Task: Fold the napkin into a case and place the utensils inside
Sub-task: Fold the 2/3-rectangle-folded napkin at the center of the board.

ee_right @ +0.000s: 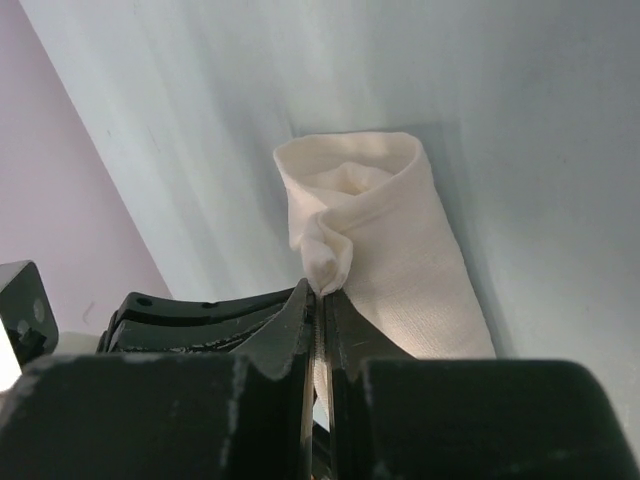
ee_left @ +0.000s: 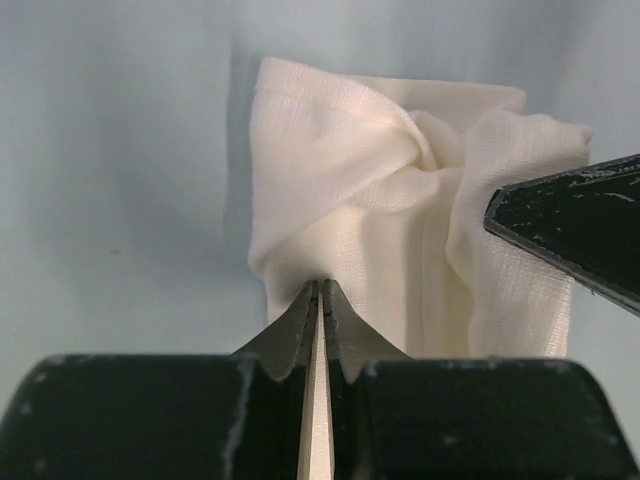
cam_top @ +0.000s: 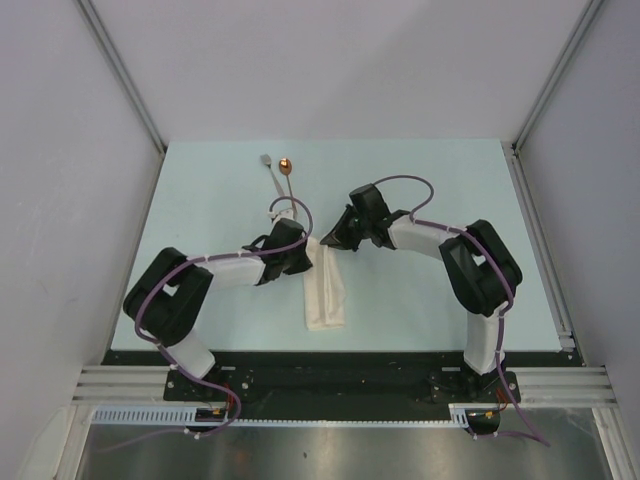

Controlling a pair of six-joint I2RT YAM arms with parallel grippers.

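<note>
Left gripper (ee_left: 320,292) shut but empty at the napkin (ee_left: 370,200), right gripper (ee_right: 320,292) pinched shut on it (cloth folded narrow)

The overhead camera is looking down over the pale blue table (cam_top: 430,170); both wrist cameras are peering close at one cream cloth strip (ee_left: 380,200).

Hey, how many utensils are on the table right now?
2. The fork lies at the far side of the table, the spoon just to its right, both beyond the napkin. Any tucked inside the napkin would be hidden.
</note>
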